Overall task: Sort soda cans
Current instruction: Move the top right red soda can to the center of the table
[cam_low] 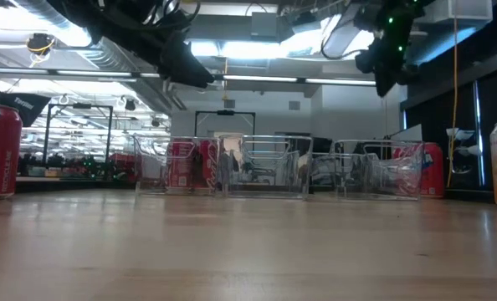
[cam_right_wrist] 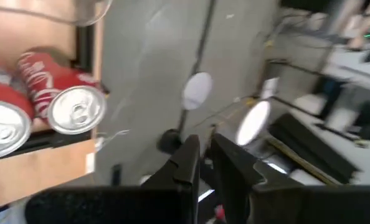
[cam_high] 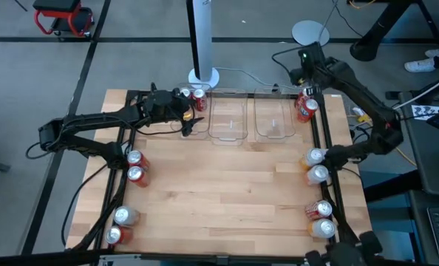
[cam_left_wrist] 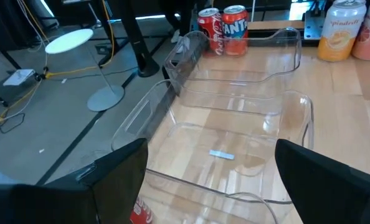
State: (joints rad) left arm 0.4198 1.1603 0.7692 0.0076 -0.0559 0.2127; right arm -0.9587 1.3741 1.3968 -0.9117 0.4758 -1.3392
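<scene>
Left tool (cam_high: pixel 185 112) sits upper centre-left of the high view, above the left clear bin (cam_high: pixel 197 118), fingers spread wide, holding nothing. Right tool (cam_high: pixel 306 59) sits upper right, past the counter (cam_high: pixel 219 199) edge, fingers nearly together, empty. Soda cans: two red (cam_high: pixel 303 107) just beside the right bin (cam_high: pixel 273 118); pairs along the left edge (cam_high: pixel 136 166) and the right edge (cam_high: pixel 315 165); further pairs lower left (cam_high: pixel 121 224) and lower right (cam_high: pixel 320 219).

Soda cans (cam_high: pixel 136 166) stand upright in pairs along both side edges of the wooden table (cam_high: pixel 227 199) (mostly red, some pale orange); two more red pairs (cam_high: pixel 305 108) sit at its far corners.
</scene>
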